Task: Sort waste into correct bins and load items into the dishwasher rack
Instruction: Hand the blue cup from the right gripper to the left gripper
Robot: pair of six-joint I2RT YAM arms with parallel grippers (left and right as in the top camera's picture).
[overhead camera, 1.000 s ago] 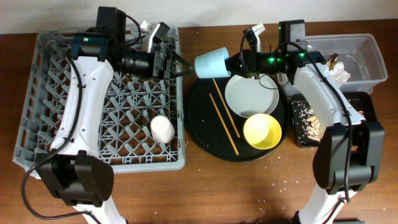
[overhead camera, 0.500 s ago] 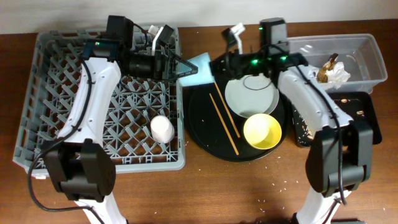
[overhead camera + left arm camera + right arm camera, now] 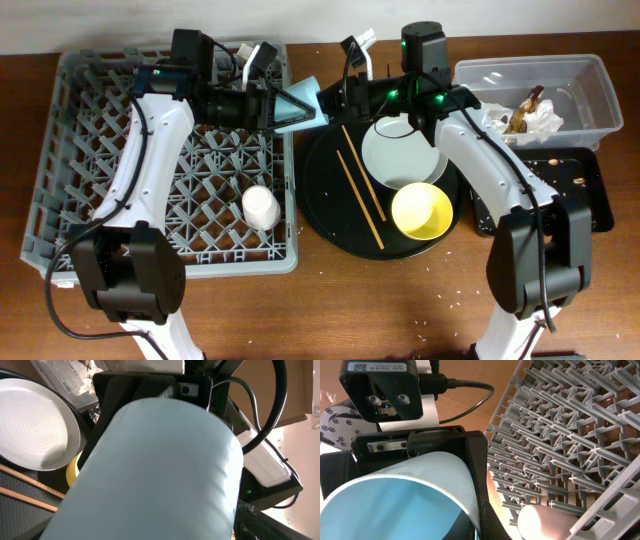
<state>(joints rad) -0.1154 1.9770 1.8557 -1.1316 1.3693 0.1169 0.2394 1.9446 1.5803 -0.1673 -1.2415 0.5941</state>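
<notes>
Left pincer [image 3: 295, 108]: clamped on blue cup [image 3: 310, 95], held sideways at rack rim, for loading, judged.
Blue cup: between both pincers, mouth toward right pincer [image 3: 343, 95]; hand-over pose, judged.
Right pincer: just beside blue cup mouth; closed, likely on its rim.
Rack [image 3: 60, 150]: under and behind left pincer; likely drop place.
White cup [image 3: 261, 207]: lying in rack, near left pincer.
Plate [image 3: 395, 150], chopsticks [image 3: 358, 190]: beyond right pincer, not yet loaded.

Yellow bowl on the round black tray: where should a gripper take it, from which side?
Probably the rim of the yellow bowl, from straight above, one finger inside and one outside: it sits upright, mouth up. Choose the side away from the plate, which crowds its far edge.
</notes>
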